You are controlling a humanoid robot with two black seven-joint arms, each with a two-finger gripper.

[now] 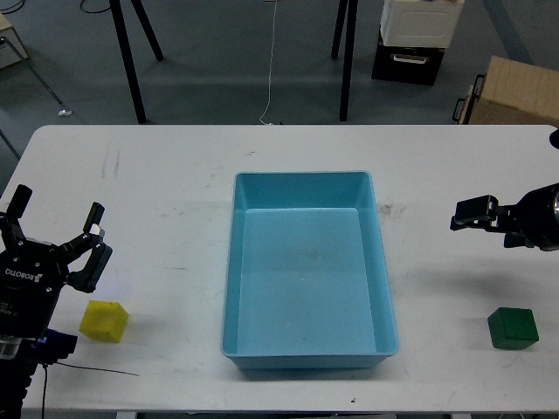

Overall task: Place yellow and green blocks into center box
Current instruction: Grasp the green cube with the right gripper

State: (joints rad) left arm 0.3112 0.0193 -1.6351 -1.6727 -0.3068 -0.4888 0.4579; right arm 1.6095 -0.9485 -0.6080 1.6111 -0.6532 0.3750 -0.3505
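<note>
The yellow block [103, 320] lies on the white table near the front left. My left gripper [58, 211] is open and empty, hovering just behind and left of it. The green block [513, 327] lies near the front right, free of any gripper. My right gripper [476, 215] comes in from the right edge, pointing left, behind the green block and right of the blue box [302, 177]. It is seen side-on and its fingers cannot be told apart. The box stands in the table's middle with nothing in it.
Black stand legs [127, 59], a cardboard box [515, 92] and a white-and-black case [410, 39] stand on the floor beyond the table's far edge. A thin black wire [96, 373] lies by the front left edge.
</note>
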